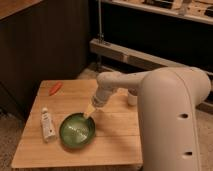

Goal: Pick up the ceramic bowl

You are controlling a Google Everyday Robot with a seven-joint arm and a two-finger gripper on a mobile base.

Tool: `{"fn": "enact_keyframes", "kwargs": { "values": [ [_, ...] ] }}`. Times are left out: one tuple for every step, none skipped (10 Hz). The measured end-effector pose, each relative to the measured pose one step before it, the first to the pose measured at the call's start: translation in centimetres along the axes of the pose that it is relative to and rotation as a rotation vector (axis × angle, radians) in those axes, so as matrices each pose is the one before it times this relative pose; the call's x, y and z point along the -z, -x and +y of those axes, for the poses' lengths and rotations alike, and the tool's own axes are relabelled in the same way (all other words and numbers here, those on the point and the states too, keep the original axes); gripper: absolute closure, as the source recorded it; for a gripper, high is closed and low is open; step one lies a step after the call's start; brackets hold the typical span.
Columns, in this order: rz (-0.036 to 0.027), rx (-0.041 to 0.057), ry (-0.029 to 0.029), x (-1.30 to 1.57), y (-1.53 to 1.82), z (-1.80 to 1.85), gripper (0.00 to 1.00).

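The ceramic bowl (77,131) is round, shallow and glossy green with a pale speckled centre. It sits on the wooden table (115,135) near the front left. My gripper (89,112) hangs at the end of the white arm, just over the bowl's far right rim, pointing down and left. I cannot tell whether it touches the rim. The big white arm (165,110) fills the right side of the view.
A white tube (46,125) lies to the left of the bowl. A small red-orange object (55,88) lies at the table's far left corner. A white cup (132,98) stands partly hidden behind the arm. Dark cabinets and a metal shelf stand behind the table.
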Motion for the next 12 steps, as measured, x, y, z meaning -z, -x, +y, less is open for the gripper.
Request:
{"fn": "enact_keyframes", "kwargs": {
  "values": [
    [0.00138,-0.00258,0.03043,-0.170,-0.108,0.001,0.20],
    [0.00360,-0.00040,0.03004,-0.231,-0.204,-0.037,0.20],
    [0.00421,0.00285,0.03275,-0.146,-0.111,-0.021,0.20],
    [0.00861,0.00701,0.01835,-0.198,-0.159,0.036,0.20],
    [0.01342,0.01269,0.02302,-0.334,-0.040,0.178,0.20],
    [0.01098,0.01217,0.01586,-0.322,0.094,0.280,0.20],
    [0.00700,0.00696,0.00985,-0.227,-0.001,0.225,0.20],
    [0.01097,0.00613,0.00862,-0.265,-0.215,0.157,0.20],
    [0.00626,0.00424,0.00289,-0.219,-0.133,0.166,0.20],
    [0.00642,0.00525,0.00065,-0.230,-0.049,0.175,0.20],
    [0.01287,0.01089,-0.00039,-0.382,-0.030,0.380,0.20],
    [0.01092,0.00496,0.00041,-0.396,0.043,0.325,0.20]
  ]
}}
